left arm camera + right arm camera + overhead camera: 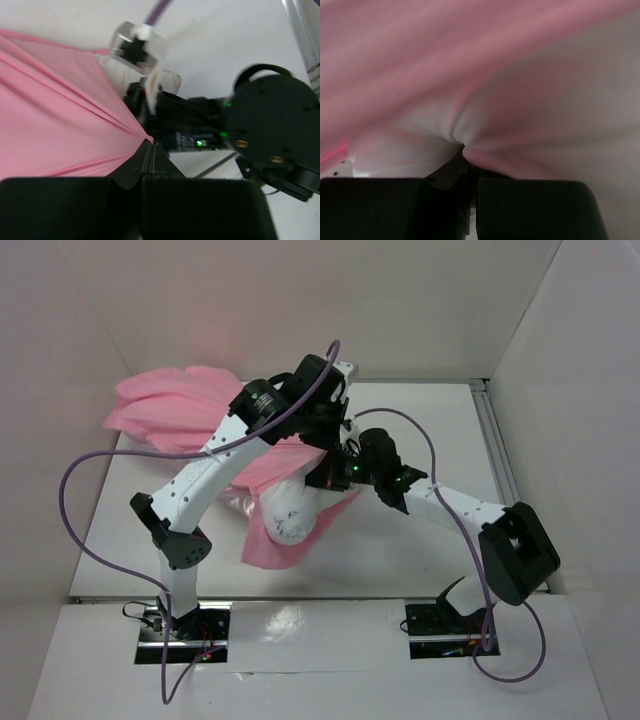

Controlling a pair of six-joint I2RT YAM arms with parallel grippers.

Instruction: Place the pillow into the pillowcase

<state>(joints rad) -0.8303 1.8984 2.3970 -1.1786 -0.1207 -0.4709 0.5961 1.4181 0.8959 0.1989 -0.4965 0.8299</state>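
Observation:
The pink pillowcase [165, 405] lies bunched at the back left and stretches to the middle, draped partly over the white pillow [285, 510]. My left gripper [335, 435] is shut on a pulled-up edge of the pillowcase [60, 115]; the pinch shows in the left wrist view [148, 143]. My right gripper [325, 475] is just under it, shut on a bunch of the pillow's white fabric [410, 145]; the pinch shows in the right wrist view [463, 150], with the pillowcase [420, 40] blurred above. Part of the pillow is hidden in pink fabric.
White walls close in the table [420, 540] on the left, back and right. A metal rail [495, 440] runs along the right edge. The two arms cross close together at the middle, with purple cables [75, 490] looping beside them.

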